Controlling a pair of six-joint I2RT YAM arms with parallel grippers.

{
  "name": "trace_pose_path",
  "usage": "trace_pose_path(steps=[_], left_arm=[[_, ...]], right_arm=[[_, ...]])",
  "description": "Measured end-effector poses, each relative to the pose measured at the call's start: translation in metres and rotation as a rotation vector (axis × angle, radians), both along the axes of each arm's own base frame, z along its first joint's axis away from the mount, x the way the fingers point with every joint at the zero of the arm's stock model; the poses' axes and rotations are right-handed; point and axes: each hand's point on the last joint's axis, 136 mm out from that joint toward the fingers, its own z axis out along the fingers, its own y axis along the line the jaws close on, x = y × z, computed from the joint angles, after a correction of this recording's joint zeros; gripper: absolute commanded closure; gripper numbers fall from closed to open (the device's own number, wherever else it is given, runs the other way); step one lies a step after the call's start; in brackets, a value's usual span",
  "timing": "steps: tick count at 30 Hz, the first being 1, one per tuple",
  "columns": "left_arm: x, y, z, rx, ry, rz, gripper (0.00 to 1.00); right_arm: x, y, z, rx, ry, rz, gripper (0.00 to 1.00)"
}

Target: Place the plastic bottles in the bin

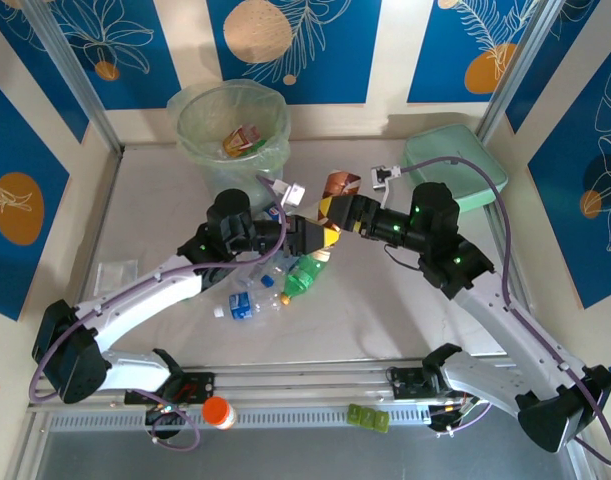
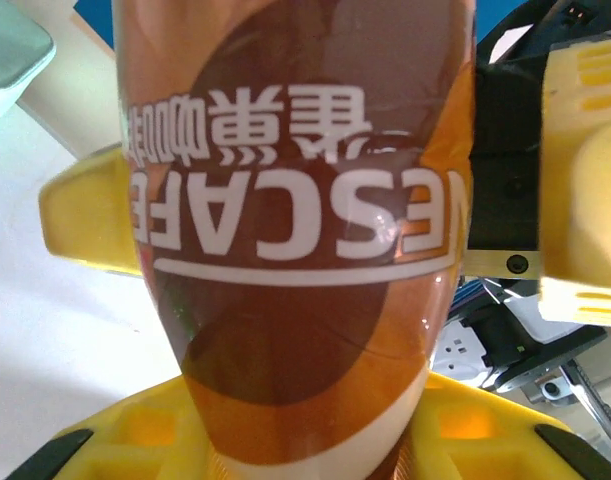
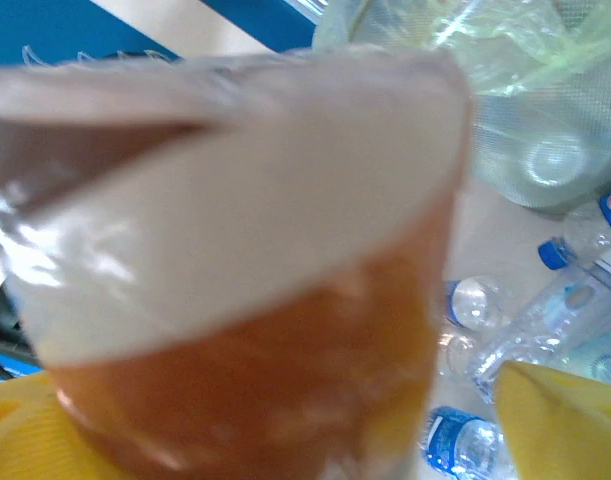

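Top external view: the table (image 1: 405,310) is walled on three sides, with a metal rail along the near edge. The bin (image 1: 200,110) stands against the far edge, upper left of centre. A flat mint-green case (image 1: 465,170) fills the far right corner. Bare tabletop lies between bin and case, and more of it in the lower right of centre.

Both arms meet mid-frame. The left gripper is clamped on a brown-and-orange bottle (image 1: 340,185), held off the table and right of the bin, lower than its rim. In the left wrist view its yellow pads sit either side of the bottle. The right gripper is just above; it is open. The bottle's wrap shows white lettering upside down, and its end looks pale.

Loose bottles (image 1: 285,285), clear and green, lie under the left arm.
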Motion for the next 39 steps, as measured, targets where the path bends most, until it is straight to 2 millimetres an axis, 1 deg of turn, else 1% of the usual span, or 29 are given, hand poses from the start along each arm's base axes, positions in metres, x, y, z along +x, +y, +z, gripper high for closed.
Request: trace_pose_path(steps=[4,6,10,12,13,14,16,20,21,22,25,29,34,39], left_arm=[[0.015,0.009,-0.001,0.015,0.0,0.053,0.86],[0.031,0.019,0.002,0.026,0.001,0.108,0.87],[0.064,0.041,0.016,0.042,-0.011,0.236,0.86],[0.087,0.059,0.025,0.061,-0.008,0.334,0.86],[0.097,0.067,0.028,0.077,-0.001,0.384,0.87],[0.108,0.075,0.032,0.098,0.01,0.441,0.92],[0.131,0.089,0.044,0.139,0.03,0.55,0.99],[0.176,0.111,0.066,0.22,0.059,0.755,1.0],[0.188,0.118,0.067,0.246,0.072,0.807,1.0],[0.196,0.122,0.067,0.266,0.083,0.84,1.0],[0.222,0.138,0.057,0.328,0.145,0.946,1.0],[0.256,0.159,0.034,0.401,0.242,1.069,1.0],[0.285,0.173,0.006,0.431,0.347,1.151,0.99],[0.311,0.182,-0.02,0.415,0.448,1.195,0.91]], right_arm=[[-0.006,-0.013,0.003,-0.023,-0.028,-0.038,0.01],[-0.01,-0.023,0.01,-0.03,-0.057,-0.059,0.01],[-0.014,-0.039,0.022,-0.036,-0.104,-0.101,0.0],[-0.014,-0.046,0.026,-0.045,-0.119,-0.117,0.0],[-0.014,-0.047,0.025,-0.052,-0.119,-0.121,0.0],[-0.014,-0.049,0.024,-0.058,-0.117,-0.125,0.0],[-0.012,-0.051,0.019,-0.074,-0.107,-0.132,0.0],[-0.012,-0.053,0.01,-0.103,-0.086,-0.136,0.0],[-0.012,-0.053,0.008,-0.108,-0.082,-0.137,0.0],[-0.012,-0.054,0.007,-0.113,-0.078,-0.14,0.0],[-0.012,-0.055,0.002,-0.128,-0.066,-0.145,0.0],[-0.011,-0.059,-0.005,-0.15,-0.047,-0.158,0.0],[-0.009,-0.06,-0.014,-0.166,-0.027,-0.169,0.01],[-0.006,-0.059,-0.045,-0.185,0.044,-0.169,0.01]])
